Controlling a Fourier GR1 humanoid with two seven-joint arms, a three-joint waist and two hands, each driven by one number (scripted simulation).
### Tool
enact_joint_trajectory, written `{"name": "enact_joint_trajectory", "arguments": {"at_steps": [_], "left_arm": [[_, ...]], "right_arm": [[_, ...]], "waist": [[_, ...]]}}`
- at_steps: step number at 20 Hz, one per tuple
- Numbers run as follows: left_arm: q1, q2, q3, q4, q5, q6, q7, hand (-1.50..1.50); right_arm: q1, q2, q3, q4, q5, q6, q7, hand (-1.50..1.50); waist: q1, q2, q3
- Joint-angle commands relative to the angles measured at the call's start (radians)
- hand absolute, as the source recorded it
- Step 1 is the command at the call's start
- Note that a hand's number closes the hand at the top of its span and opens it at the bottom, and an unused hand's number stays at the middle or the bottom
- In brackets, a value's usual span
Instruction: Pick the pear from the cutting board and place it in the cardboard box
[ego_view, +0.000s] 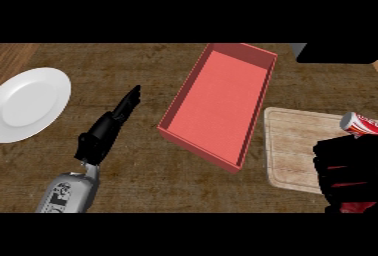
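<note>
Wood-grain counter (133, 65) w/ a red open-top box (218, 102) at ctr, long axis running near-to-far and skewed, its far end leaning right. Box interior shows only bare floor. Just right of it, close to the box's near corner, lies a pale wooden cutting board (295, 145). A red-and-white can (359, 124) sits tilted at the board's right edge, cut off by the view's border. The right hand (343, 175) is over the board's near right part, hiding that area; red streaks show across it, and I can't tell whether it's open or closed on anything. The pear can't be made out anywhere in view, so no telling where it is. The left hand (103, 132) is left of the box, apart from it, fingers straight and together, pointing far-right, holding nothing. White plate (33, 102) at the far left edge.
</note>
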Motion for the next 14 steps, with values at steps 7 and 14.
{"name": "enact_joint_trajectory", "arguments": {"at_steps": [7,14], "left_arm": [[0.058,-0.003,-0.002,-0.023,-0.006,-0.008,-0.027,0.00],[-0.018,-0.012,0.017,-0.055,0.010,-0.032,0.067,0.00]], "right_arm": [[-0.135,-0.167,-0.298,0.332,-0.415,0.313,-0.184,1.50],[-0.380,-0.069,-0.226,0.404,-0.403,0.325,0.063,1.50]], "waist": [[-0.003,-0.001,-0.004],[0.000,-0.001,-0.004]]}}
